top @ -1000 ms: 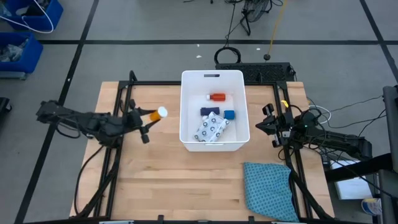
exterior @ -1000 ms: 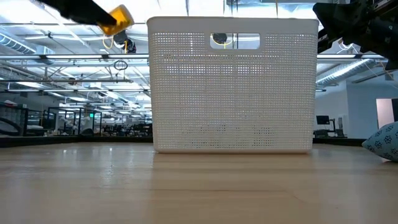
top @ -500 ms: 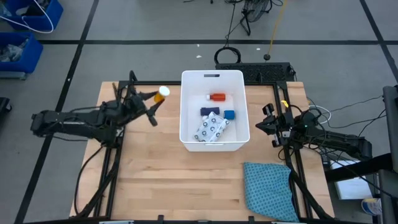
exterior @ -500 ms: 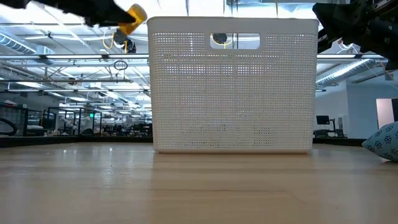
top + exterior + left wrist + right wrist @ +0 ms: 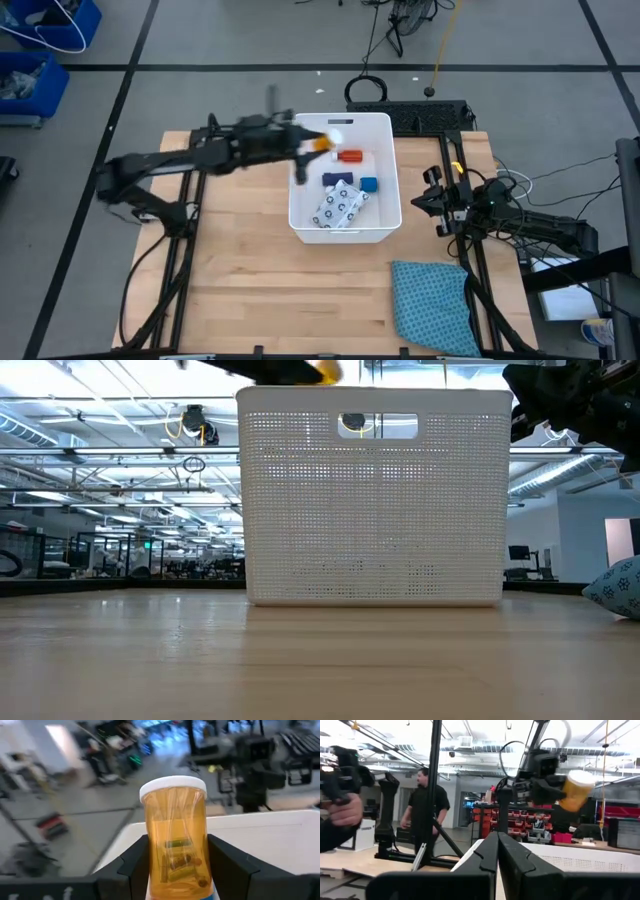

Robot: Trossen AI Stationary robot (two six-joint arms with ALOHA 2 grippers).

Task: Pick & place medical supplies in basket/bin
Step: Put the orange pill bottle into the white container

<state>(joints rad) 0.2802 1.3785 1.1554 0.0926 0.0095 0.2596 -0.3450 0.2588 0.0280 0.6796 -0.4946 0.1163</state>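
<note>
Progress: my left tool [image 5: 312, 146], pinching the orange pill bottle [image 5: 175, 835], has swung from beside the bin [image 5: 297, 200] to over its rim; I'd release next. Right tool [image 5: 424, 200] waits, fingers pressed together.

The tabletop [image 5: 250, 280] is pale, matt wood with visible plank seams. The white tub [image 5: 372, 500] is plastic, its walls perforated in a fine grid. The pill bottle [image 5: 175, 845] is glossy translucent orange plastic with a smooth white cap. The teal cloth [image 5: 432, 305] looks soft, patterned and matt.
</note>
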